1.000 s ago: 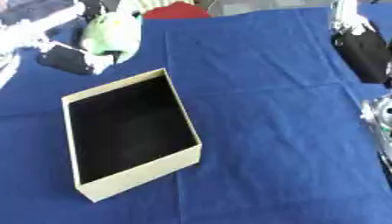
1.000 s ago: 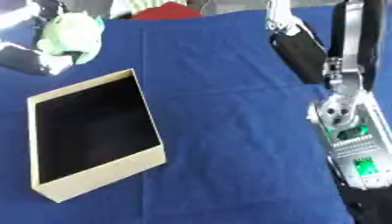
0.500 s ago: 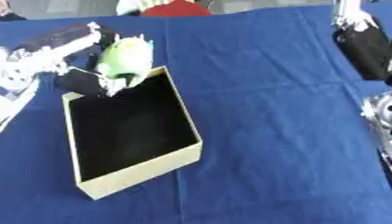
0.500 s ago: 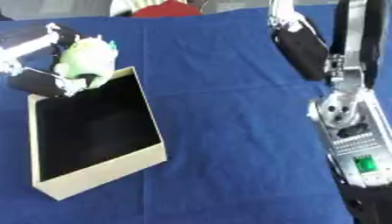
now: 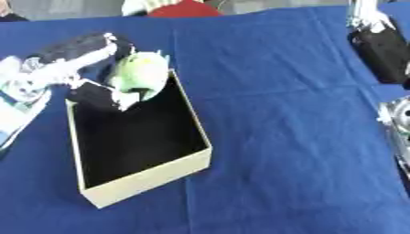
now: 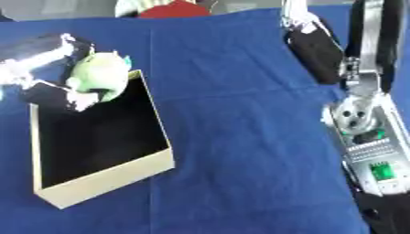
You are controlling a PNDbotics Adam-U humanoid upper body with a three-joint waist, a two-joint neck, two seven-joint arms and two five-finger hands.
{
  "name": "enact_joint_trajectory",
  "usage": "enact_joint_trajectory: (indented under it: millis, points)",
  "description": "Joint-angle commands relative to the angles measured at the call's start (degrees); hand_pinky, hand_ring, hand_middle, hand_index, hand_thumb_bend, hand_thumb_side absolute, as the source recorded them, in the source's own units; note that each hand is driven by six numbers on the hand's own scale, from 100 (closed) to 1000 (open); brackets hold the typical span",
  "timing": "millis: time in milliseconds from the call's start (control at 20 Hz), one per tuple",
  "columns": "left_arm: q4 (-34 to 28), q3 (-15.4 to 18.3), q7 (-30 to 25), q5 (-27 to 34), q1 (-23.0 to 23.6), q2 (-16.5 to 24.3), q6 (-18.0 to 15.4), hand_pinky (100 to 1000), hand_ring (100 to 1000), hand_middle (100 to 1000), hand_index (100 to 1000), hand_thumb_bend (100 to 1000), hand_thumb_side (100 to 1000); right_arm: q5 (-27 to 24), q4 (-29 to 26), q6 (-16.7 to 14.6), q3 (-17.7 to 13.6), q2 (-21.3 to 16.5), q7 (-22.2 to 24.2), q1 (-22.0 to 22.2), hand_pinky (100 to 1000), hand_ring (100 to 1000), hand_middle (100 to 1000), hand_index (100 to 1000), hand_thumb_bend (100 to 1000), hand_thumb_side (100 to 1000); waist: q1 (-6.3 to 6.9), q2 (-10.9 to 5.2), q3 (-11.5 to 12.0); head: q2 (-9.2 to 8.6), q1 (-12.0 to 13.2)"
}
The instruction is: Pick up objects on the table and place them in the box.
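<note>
A cream cardboard box (image 5: 149, 176) with a black inside lies open on the blue cloth at the lower left. My left hand (image 5: 89, 68) comes in from the left and is shut on a pale green, roundish object (image 5: 137, 78), which hangs over the box's far corner. My right hand (image 6: 314, 43) is black and hangs at the upper right, well away from the box; I cannot make out how its fingers stand.
The blue cloth (image 5: 288, 114) covers the table. My right forearm (image 6: 364, 137), silver with a small green part, runs down the right edge. Something red (image 5: 180, 9) shows past the table's far edge.
My left hand has carried the green object down and to the right, from beyond the box's far end to above its far corner. The right arm has stayed put.
</note>
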Motion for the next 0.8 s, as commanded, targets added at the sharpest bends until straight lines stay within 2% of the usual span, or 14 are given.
enact_joint_trajectory:
  millis: [50,250,800]
  points:
    - [-2.5,0.0,0.3,-2.8,-1.3,2.1,-1.1,291,528,600,678,100,284,0.2,-0.8,-0.2,-0.5,-0.5,-0.3,-0.1,926,768,721,878,100,576,0.24,-1.93,0.4,0.56,-0.4]
    - [-2.8,-0.6,0.2,-2.9,-0.9,2.4,-2.0,284,522,596,685,100,294,0.4,-0.8,-0.4,-0.6,-0.5,-0.5,0.2,926,768,721,878,100,576,0.49,-2.31,0.8,0.83,-0.7]
    - [-3.5,-2.5,-2.2,3.7,0.8,1.8,-1.4,261,499,581,694,100,343,0.4,-0.8,-0.3,-0.8,-0.6,-0.9,0.7,926,768,721,879,100,577,0.53,-2.61,0.8,1.74,-0.9]
